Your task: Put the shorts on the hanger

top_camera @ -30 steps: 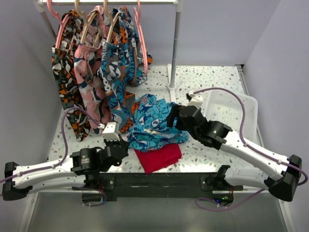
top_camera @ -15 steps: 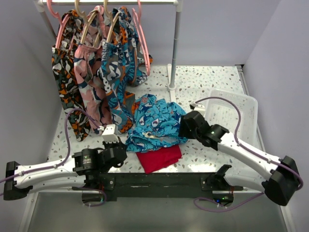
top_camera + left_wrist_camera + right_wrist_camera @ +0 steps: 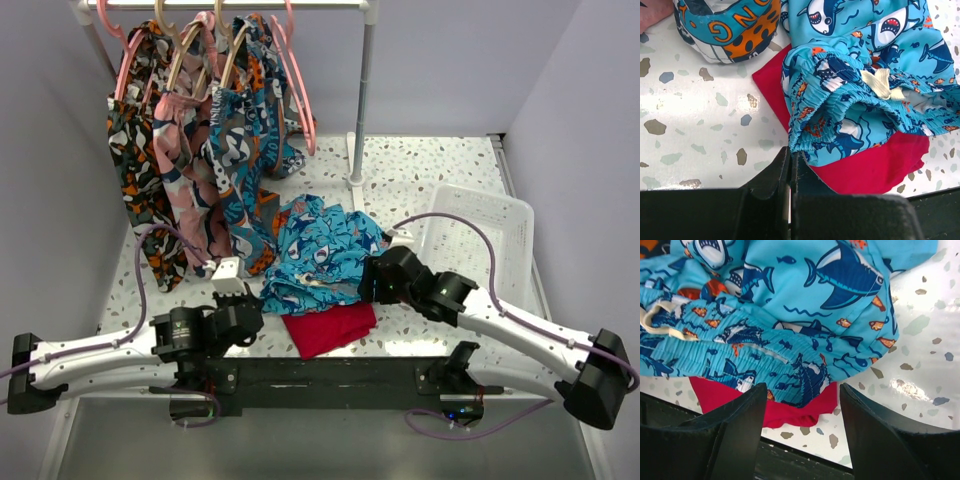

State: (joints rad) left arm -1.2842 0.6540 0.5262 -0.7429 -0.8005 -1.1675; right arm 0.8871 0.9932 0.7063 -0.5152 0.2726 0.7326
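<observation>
The left gripper (image 3: 789, 160) hovers above the speckled terrazzo table (image 3: 420, 170), its black fingers pressed together with nothing between them, just short of the near-left edge of the shorts. Above it, at the back left, patterned garments (image 3: 200, 150) hang in soft folds from wood and pink hangers on a white rail (image 3: 230, 5). The task's hanger (image 3: 303, 100), a thin pink plastic one, hangs bare at the right end of that row.

In the middle, the shorts (image 3: 320, 250) sit in a crumpled heap on the table. They are smooth turquoise cloth with a shark print, a gathered elastic waistband and a cream drawstring bow (image 3: 882, 82). They lie partly over a flat red cloth (image 3: 330, 325), which sticks out at the near side.

The right gripper (image 3: 802, 390) is at the near-right corner of the heap. Its broad black jaws stand apart, with the shorts' hem and a strip of red cloth showing between them, and they are not closed on either. Right of it is a white ribbed plastic basket (image 3: 510, 215).

A second ago the right gripper was farther back, against the right edge of the shorts near the basket's corner. It has since come nearer and lower. The heap and the left arm have hardly changed.
</observation>
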